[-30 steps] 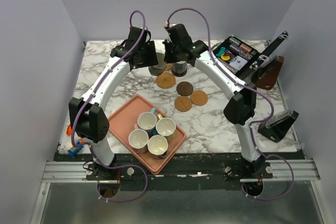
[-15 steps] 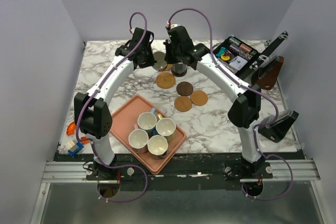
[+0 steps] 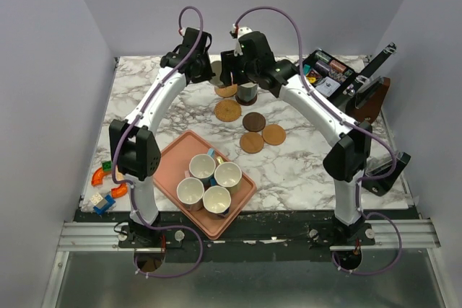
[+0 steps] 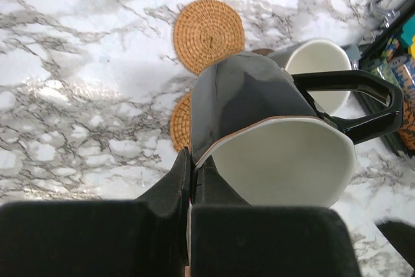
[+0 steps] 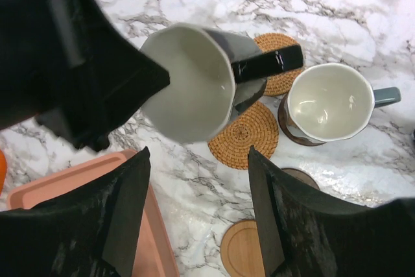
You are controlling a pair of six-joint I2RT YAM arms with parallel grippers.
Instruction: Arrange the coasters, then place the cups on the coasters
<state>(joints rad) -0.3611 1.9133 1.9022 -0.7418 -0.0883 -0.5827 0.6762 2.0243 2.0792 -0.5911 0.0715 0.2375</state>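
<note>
My left gripper [image 4: 189, 163] is shut on the rim of the black cup [image 4: 259, 115], which hangs tilted above the table with its handle [image 4: 363, 95] pointing right. The same black cup [image 5: 194, 82] shows ahead of my open right gripper [image 5: 198, 205], which holds nothing. A grey-green cup [image 5: 327, 105] stands on a dark coaster [image 5: 285, 128] at the back. Two woven coasters [image 5: 246, 135] [image 5: 282, 63] lie under the black cup. More coasters [image 3: 254, 121] [image 3: 273, 134] [image 3: 251, 142] lie mid-table. Several cups [image 3: 203, 168] stand in the pink tray [image 3: 173, 160].
An organiser box [image 3: 325, 77] with small parts sits at the back right beside a brown holder [image 3: 372, 99]. A black stand [image 3: 382, 171] is at the right edge. Coloured toy pieces [image 3: 105, 185] lie at the left edge. Both arms crowd the back centre.
My left gripper shut on the black cup's rim in mid-air. My right gripper opened, let go of the black cup and rose above it.
</note>
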